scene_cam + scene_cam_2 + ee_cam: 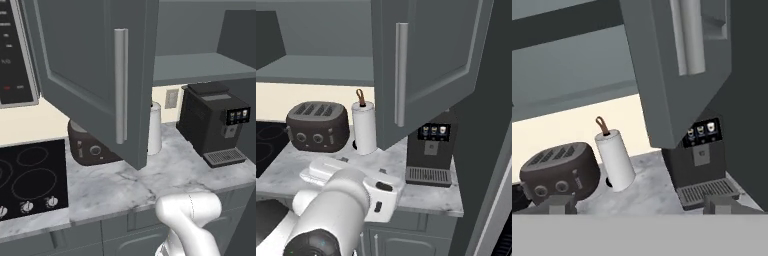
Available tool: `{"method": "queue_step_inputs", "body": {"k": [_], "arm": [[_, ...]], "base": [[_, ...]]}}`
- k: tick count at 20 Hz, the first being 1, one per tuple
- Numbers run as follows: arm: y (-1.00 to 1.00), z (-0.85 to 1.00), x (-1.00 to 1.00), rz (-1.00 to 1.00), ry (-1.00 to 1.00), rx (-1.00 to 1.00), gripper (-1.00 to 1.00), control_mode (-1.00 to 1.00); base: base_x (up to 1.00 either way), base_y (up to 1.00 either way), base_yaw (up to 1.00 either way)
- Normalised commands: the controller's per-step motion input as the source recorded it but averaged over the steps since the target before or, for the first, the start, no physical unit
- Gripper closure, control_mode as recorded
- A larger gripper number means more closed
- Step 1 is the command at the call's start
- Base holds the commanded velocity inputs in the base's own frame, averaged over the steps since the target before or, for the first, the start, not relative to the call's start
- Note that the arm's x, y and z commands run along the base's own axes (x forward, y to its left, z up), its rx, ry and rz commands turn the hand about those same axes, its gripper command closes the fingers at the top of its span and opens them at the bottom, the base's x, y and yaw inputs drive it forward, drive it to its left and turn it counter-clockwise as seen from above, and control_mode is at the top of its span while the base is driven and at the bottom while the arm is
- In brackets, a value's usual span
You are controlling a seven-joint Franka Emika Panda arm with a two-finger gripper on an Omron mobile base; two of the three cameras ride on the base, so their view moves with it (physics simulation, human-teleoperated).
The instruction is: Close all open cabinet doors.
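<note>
Two open cabinet doors [95, 65], one toaster [318, 126], one coffee machine [214, 122]

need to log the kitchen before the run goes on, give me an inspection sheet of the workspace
surface: marble counter, cooktop set in at its left
job's things: two cabinet doors swung open over the counter, bar handles facing the robot
clutter: toaster, paper towel roll, coffee machine
grippers: gripper open, holding nothing, short of the doors
cables: nothing seen
surroundings: cream wall, outlet, drawers under the counter
</note>
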Motion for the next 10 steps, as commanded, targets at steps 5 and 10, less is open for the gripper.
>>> {"method": "queue_step_inputs", "body": {"k": [5,10], "arm": [[-0.32,0.01,0.02,0.0,-0.15,0.0,-1.0,-1.0],[-0.23,0.03,0.16,0.0,-0.09,0.0,-1.0,-1.0]], "base": [[0.0,0.0,0.0],[0.0,0.0,0.0]]}}
